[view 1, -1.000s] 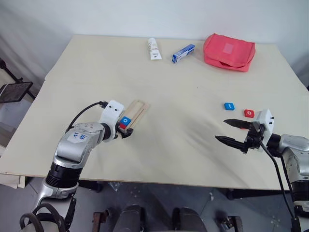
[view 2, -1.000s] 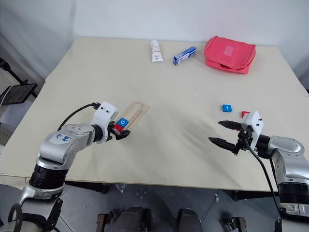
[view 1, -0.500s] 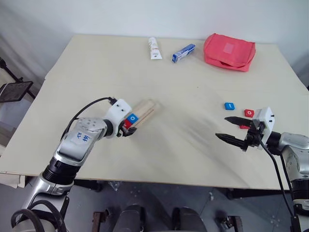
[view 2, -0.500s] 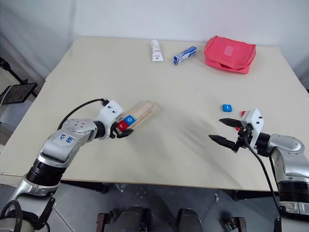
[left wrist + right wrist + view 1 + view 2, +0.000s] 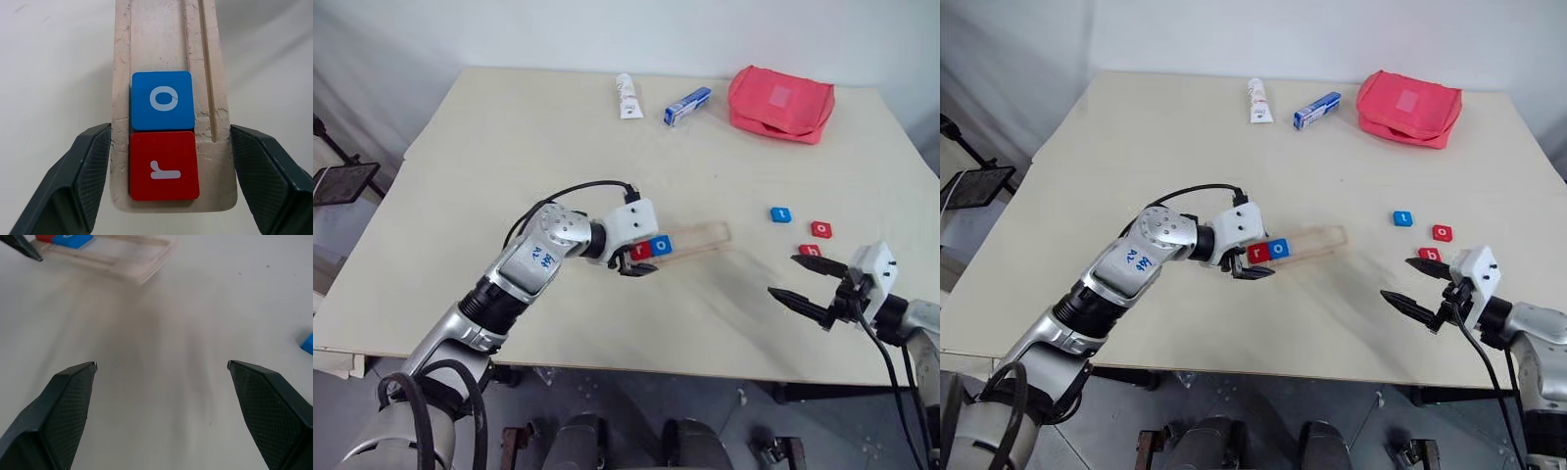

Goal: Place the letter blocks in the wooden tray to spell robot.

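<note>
A pale table [image 5: 509, 147] seen from above the robot's arms. Nearest, at the right front edge, the right gripper [image 5: 808, 280] hovers over bare tabletop with its two black fingers spread wide and nothing between them. Just beyond it lie three loose letter blocks: a red "b" block [image 5: 811, 251] closest to the gripper, a red "o" block [image 5: 820, 229] a little farther, and a blue "t" block [image 5: 781, 214] beside that one, on its left.

Left of centre, at about the same depth as the loose blocks, the left gripper [image 5: 639, 264] is clamped across the near end of the wooden tray [image 5: 700, 238], one black finger on each long side. The tray points away from the gripper toward the right, its far end blurred. Two blocks sit on the tray at the gripped end, touching each other: a red "r" block [image 5: 164, 165] at the very end, between the fingers, and a blue "o" block [image 5: 162, 100] next along. The rest of the tray is bare wood with a lengthwise groove.

At the far edge lie a white tube [image 5: 626, 97], a blue-and-white box [image 5: 686, 107] to its right, and a pink zipped pouch [image 5: 780, 102] farther right.
</note>
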### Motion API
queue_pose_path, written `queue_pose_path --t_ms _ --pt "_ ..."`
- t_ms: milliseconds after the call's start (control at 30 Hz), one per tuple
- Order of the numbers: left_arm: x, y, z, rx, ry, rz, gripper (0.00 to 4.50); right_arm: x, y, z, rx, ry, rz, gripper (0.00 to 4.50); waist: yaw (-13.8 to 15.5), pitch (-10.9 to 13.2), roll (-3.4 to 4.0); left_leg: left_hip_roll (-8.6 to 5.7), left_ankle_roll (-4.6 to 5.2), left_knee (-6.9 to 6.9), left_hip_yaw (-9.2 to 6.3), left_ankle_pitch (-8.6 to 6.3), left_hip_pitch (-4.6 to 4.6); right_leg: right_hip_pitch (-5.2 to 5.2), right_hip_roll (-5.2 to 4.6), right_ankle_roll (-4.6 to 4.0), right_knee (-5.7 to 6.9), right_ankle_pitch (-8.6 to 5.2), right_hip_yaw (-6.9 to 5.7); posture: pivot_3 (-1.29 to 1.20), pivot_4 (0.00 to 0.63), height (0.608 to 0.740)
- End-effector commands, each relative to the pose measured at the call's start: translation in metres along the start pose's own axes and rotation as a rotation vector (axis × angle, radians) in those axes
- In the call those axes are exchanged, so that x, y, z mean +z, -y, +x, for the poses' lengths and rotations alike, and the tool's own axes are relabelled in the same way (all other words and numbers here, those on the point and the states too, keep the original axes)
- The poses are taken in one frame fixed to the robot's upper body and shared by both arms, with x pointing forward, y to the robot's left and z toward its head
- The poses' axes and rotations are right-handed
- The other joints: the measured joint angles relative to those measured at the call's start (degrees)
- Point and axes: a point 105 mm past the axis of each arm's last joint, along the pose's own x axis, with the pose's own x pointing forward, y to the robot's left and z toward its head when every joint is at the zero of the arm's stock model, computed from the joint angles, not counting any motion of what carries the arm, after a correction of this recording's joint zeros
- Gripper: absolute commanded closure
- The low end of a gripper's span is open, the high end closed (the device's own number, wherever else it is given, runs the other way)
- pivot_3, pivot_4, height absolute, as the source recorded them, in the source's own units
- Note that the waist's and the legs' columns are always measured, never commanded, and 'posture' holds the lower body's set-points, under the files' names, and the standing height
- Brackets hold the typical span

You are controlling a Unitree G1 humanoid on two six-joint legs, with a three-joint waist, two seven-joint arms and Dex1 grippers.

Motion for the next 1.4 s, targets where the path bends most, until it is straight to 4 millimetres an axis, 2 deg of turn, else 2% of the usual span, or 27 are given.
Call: queue_pose_path --t_ms 33,167,500,667,1033,1133,1400 --pt "0.014 0.005 0.004 -0.061 0.037 0.066 1.11 0.013 -0.003 -0.015 -0.054 0.043 -0.033 0.0 0.1 0.0 0.01 0.01 0.0 0.0 0.0 0.0 0.01 0.0 0.0 0.0 0.0 0.0 0.0 0.0 0.15 0.74" --pt "0.024 0.018 0.017 -0.163 0.063 0.079 1.11 0.007 -0.012 -0.03 -0.103 0.032 -0.014 0.0 0.5 0.0 0.0 -0.02 0.03 0.01 -0.04 0.0 0.01 0.04 -0.02 0.01 0.01 0.0 -0.03 0.0 0.15 0.74" --pt "0.03 0.045 0.031 -0.286 0.041 0.056 1.11 0.007 -0.022 -0.045 -0.156 0.021 -0.004 0.0 0.6 0.0 0.01 -0.03 0.06 0.02 -0.02 0.0 0.03 0.07 -0.02 0.02 -0.01 0.0 0.01 0.0 0.15 0.74" --pt "0.026 0.047 0.041 -0.274 -0.005 0.018 1.11 0.007 -0.023 -0.048 -0.169 0.018 -0.001 0.0 0.7 0.0 0.01 -0.03 0.08 0.02 -0.02 0.01 0.04 0.08 -0.03 0.02 -0.01 0.0 0.02 0.0 0.15 0.74" --pt "0.02 0.052 0.043 -0.289 -0.026 0.06 1.11 0.008 -0.026 -0.051 -0.182 0.013 0.001 0.0 0.9 0.0 0.01 -0.04 0.08 0.02 -0.03 0.01 0.04 0.09 -0.03 0.02 -0.01 0.0 0.03 0.0 0.15 0.74" --pt "0.021 0.053 0.044 -0.295 -0.023 0.062 0.11 0.01 -0.025 -0.051 -0.185 0.014 -0.001 0.0 1.0 0.0 0.01 -0.04 0.08 0.03 -0.02 0.01 0.04 0.09 -0.03 0.02 -0.01 0.0 0.04 0.0 0.15 0.74" --pt "0.02 0.046 0.041 -0.255 0.002 0.091 0.03 0.015 -0.024 -0.053 -0.211 0.022 -0.01 0.0 1.2 0.0 0.01 -0.04 0.08 0.04 -0.02 0.01 0.05 0.09 -0.03 0.02 -0.01 0.0 0.04 0.0 0.15 0.74"
